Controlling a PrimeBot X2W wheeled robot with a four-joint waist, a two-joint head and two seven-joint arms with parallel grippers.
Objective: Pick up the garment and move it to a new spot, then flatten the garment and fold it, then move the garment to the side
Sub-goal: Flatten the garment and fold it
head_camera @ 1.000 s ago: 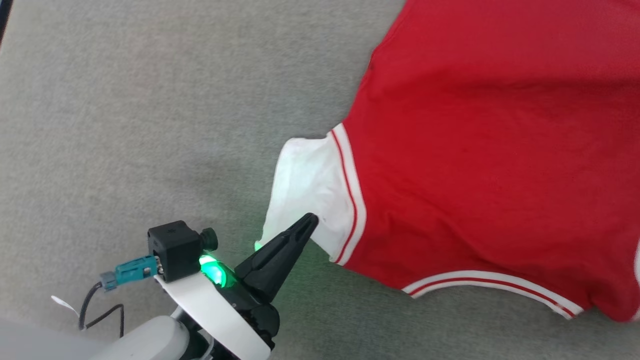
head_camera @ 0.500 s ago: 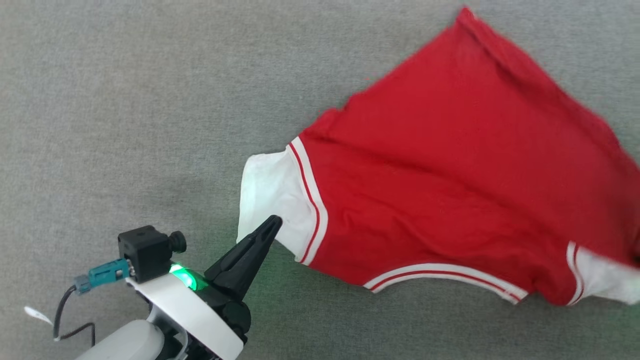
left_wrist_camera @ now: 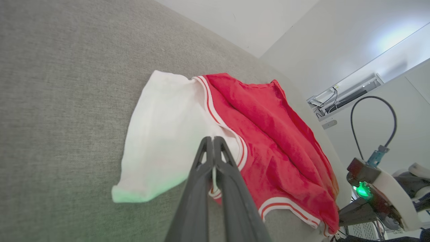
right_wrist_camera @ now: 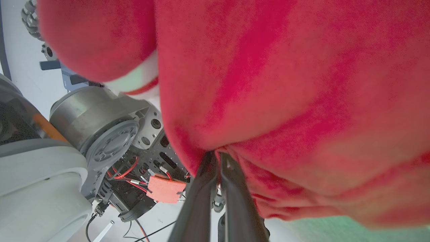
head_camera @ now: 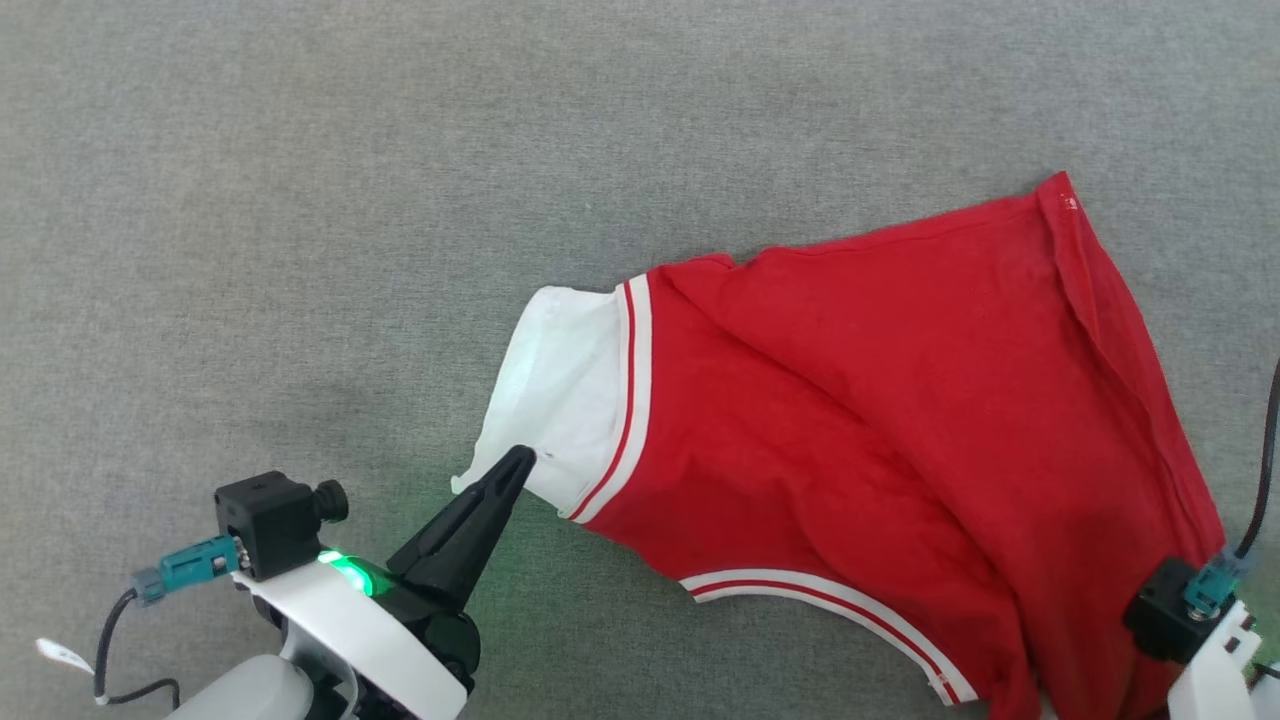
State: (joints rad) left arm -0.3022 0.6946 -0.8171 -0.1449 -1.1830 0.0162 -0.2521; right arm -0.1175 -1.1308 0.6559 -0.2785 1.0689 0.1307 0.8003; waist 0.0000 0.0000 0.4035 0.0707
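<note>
head view: garment [head_camera: 900,400] in left gripper [head_camera: 521,460]

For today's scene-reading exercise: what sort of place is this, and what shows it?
Probably a robotics lab: a grey felt-like work surface, bare white walls, and a robot base with exposed wiring.

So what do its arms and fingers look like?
White rounded arm shells, each ending in two long, tapered black fingers. Behind the left gripper sit a green light, a boxy black camera and a teal plug with black cable; the right wrist looks alike.
</note>
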